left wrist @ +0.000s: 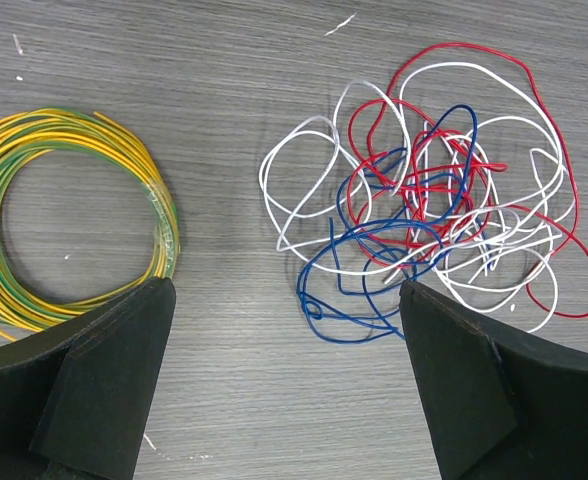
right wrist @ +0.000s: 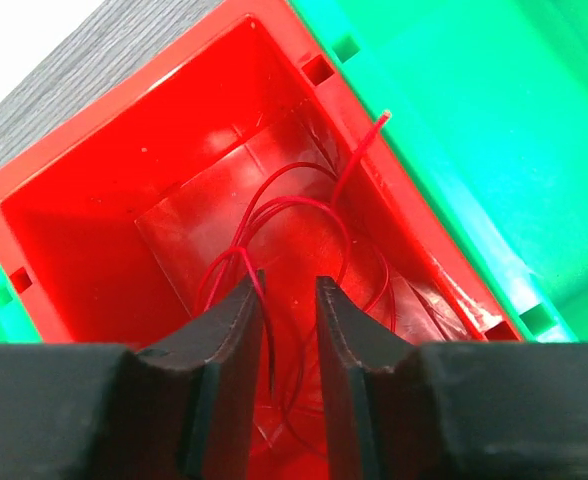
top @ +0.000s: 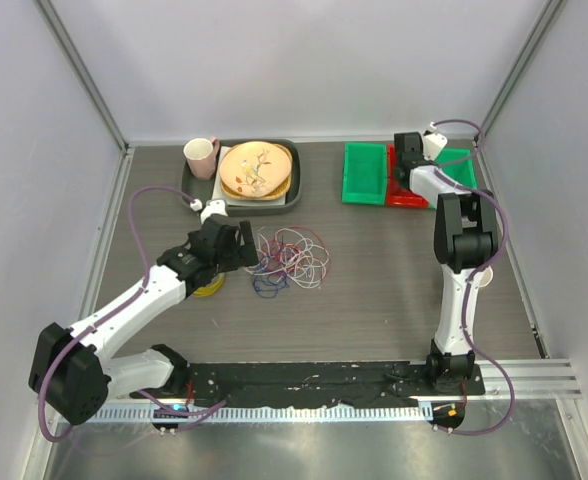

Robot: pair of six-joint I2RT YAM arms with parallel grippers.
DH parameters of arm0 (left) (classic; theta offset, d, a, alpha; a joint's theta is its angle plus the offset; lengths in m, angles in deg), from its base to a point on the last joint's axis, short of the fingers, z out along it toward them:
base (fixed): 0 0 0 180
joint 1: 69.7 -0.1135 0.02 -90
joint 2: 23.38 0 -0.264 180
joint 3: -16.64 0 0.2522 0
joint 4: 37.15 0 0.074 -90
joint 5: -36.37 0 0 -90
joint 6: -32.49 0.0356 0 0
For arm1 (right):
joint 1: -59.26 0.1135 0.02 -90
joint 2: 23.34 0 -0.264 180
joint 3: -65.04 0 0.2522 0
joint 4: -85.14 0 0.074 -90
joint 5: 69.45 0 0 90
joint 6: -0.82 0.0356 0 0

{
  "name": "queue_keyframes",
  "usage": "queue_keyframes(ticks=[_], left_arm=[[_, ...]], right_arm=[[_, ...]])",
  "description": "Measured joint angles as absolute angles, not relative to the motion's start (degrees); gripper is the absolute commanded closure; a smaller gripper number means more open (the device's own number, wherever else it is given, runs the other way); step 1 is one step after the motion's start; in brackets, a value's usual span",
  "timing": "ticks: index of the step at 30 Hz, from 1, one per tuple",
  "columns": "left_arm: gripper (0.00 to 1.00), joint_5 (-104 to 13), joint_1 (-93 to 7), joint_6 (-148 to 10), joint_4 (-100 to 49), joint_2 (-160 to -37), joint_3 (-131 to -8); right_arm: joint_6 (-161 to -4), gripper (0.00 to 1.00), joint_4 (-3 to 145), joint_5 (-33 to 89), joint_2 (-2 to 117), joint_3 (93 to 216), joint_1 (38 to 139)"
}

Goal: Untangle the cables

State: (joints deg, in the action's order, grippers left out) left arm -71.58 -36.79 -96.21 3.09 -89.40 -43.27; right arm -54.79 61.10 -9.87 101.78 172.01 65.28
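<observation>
**Tangle waiting just ahead of a wide-open left hand**

Cables [top: 292, 258] first: red, white and dark blue wires lie knotted in one loose heap mid-tabletop [top: 394, 290]. The left hand [top: 242, 245] is right beside that heap, fingers spread wide and gripping nothing. From its wrist camera the cables [left wrist: 424, 230] sit just beyond the fingertips, bunched toward the right-side finger [left wrist: 474, 390], and the lowest blue loop dips into the gap between the two fingers. Whether that finger touches the wire, I cannot tell. A yellow wire ring [left wrist: 64, 220] lies apart on the other side, beyond the left-side finger.

Over to the far right corner: the right hand [top: 406, 165] is well away from the heap, pointing down into a red bin [right wrist: 94, 210] beside a green bin [right wrist: 494, 120]. That right hand [right wrist: 287, 285] shows a narrow gap between its fingers. A loose red cable [right wrist: 304, 205] curls on the bin floor below, unclamped.
</observation>
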Motion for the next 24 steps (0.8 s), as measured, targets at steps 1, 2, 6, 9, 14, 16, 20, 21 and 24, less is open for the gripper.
queue_keyframes(ticks=[1,2,6,9,14,16,20,21,24], left_arm=[[0.0,-71.6,-36.8,-96.2,3.1,-89.4,-43.3],[0.0,-71.6,-36.8,-96.3,3.1,-89.4,-43.3],[0.0,-71.5,-36.8,-96.4,3.1,-89.4,-43.3],[0.0,-71.3,-36.8,-96.5,3.2,-89.4,-43.3],[0.0,-70.3,-36.8,-96.6,3.3,-89.4,-43.3],[0.0,-70.0,-36.8,-96.8,3.3,-89.3,-43.3],[0.0,-69.2,-36.8,-97.6,3.3,-89.1,-43.3],[0.0,-68.8,-36.8,-97.7,3.2,-89.1,-43.3],[0.0,-66.7,-36.9,-98.0,2.7,-89.2,-43.3]], right_arm=[[-54.7,0.58,61.0,-9.7,101.6,172.0,65.3],[-54.8,0.52,60.9,-9.3,101.4,172.0,65.3],[-55.6,0.38,60.3,-7.4,97.9,171.3,65.5],[-57.0,0.29,59.3,-6.1,93.2,170.9,65.5],[-60.5,0.11,58.8,-4.4,84.5,170.9,65.6],[-61.9,0.09,58.6,-2.5,81.0,170.5,65.6],[-64.2,0.09,60.5,7.8,73.9,165.0,65.6],[-65.1,0.07,61.9,10.7,71.6,161.8,66.2],[-68.5,0.05,67.8,15.5,63.7,148.8,71.6]])
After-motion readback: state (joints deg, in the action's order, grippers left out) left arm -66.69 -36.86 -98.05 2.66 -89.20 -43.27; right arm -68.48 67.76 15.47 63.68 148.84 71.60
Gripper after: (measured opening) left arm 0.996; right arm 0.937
